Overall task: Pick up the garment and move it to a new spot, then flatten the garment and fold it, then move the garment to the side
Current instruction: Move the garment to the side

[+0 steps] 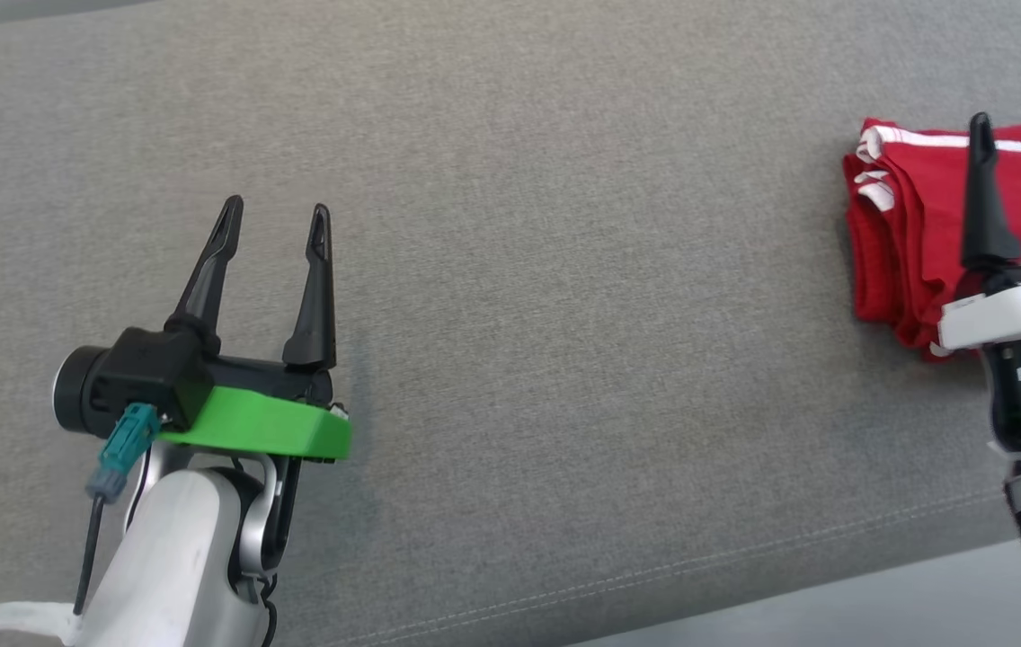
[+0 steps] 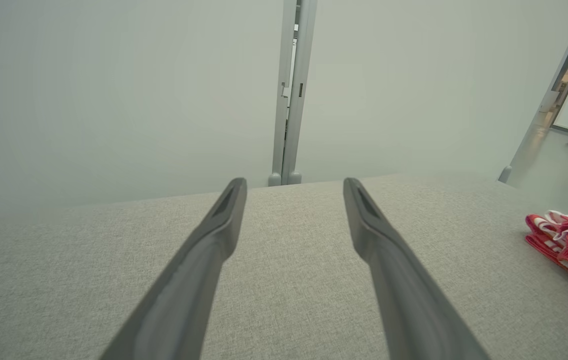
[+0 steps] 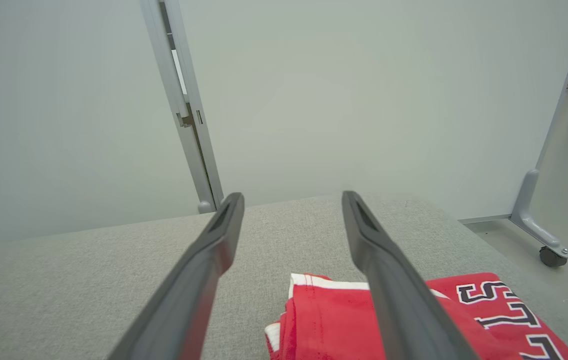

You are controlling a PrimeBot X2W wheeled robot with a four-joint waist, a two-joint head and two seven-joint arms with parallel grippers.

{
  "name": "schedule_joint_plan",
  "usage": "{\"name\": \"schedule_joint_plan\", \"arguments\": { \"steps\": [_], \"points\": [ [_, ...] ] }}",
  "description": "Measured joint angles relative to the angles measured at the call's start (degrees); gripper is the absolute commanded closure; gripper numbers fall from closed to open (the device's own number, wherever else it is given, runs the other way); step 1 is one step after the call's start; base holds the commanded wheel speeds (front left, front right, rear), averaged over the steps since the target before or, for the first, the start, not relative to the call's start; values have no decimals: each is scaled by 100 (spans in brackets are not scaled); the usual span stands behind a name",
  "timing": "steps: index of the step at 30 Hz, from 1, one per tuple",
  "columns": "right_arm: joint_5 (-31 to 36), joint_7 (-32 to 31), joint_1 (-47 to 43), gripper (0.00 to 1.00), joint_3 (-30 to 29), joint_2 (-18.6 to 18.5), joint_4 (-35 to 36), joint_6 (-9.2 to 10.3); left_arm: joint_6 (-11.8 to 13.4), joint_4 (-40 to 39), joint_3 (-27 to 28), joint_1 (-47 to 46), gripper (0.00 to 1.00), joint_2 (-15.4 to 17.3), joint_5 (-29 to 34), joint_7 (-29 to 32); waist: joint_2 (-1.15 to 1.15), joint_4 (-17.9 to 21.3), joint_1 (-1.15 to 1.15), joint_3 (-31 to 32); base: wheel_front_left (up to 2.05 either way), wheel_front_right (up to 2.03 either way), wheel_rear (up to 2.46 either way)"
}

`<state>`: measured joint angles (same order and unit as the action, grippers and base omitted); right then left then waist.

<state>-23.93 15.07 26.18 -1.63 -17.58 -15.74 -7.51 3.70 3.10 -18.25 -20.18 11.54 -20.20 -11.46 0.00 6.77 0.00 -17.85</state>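
You're basically done: red garment [image 1: 910,234] lies folded at the counter's [image 1: 564,314] side, under your right fingers [image 1: 982,198], which are apart, gripping nothing; left fingers [image 1: 317,288] also apart, well away from it

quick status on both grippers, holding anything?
Left gripper: open, empty.
Right gripper: open, empty, over the folded red garment.

One folded red garment [image 1: 910,225], one grey padded surface [image 1: 564,314], and two claws: left claw [image 1: 276,208], right claw [image 1: 1018,121].
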Motion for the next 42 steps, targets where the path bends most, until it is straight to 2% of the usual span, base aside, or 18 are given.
{"name": "schedule_joint_plan", "arguments": {
  "steps": [6, 14, 26, 42],
  "points": [
    [372, 0, -472, 0, 320, 593, 903, 0, 141, -67, 151, 194, 0, 24, -77, -99, 0, -287, 0, 185, 0, 0, 0],
    [846, -86, -1130, 0, 579, 1071, 1212, -1, 245, -32, 293, 616, 0, 26, -180, -214, 0, -686, 0, 524, 0, 0, 0],
    [1360, -213, -2014, 0, 410, 1358, 1343, -1, 283, 101, 243, 1222, 0, 65, -194, -272, 0, -982, 0, 1095, 0, 0, 0],
    [1617, -561, -2902, 0, -131, 1461, 1625, 0, 335, 454, 143, 1680, 0, 142, -176, -300, 0, -1029, 0, 1683, 0, 0, 0]
  ]
}}
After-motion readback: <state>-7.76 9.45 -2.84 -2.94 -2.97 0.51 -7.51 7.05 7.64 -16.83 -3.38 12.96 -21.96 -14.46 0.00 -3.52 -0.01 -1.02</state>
